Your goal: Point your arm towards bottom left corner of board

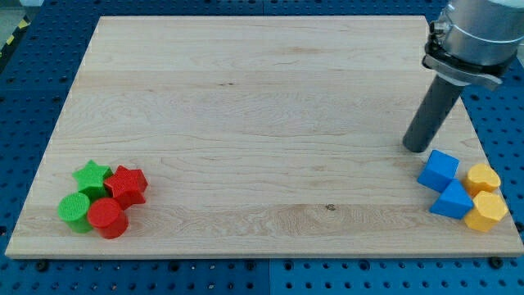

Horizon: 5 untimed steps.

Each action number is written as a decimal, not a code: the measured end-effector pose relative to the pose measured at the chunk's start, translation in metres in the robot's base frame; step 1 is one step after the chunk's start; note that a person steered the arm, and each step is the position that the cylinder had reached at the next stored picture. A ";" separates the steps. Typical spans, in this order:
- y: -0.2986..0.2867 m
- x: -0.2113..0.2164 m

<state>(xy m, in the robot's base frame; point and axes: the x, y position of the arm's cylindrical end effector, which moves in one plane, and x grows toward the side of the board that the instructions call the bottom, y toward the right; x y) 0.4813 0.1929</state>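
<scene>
My tip rests on the wooden board at the view's right, just above and left of a blue cube. Below that cube lie a blue triangular block, a yellow heart-shaped block and a yellow hexagonal block. Near the board's bottom left corner sits a cluster: a green star, a green cylinder, a red star-like block and a red cylinder. The tip is far to the right of this cluster.
The board lies on a blue perforated table. The arm's grey housing enters from the view's top right above the rod.
</scene>
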 end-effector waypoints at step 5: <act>-0.053 0.011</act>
<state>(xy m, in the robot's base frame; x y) 0.4918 0.1402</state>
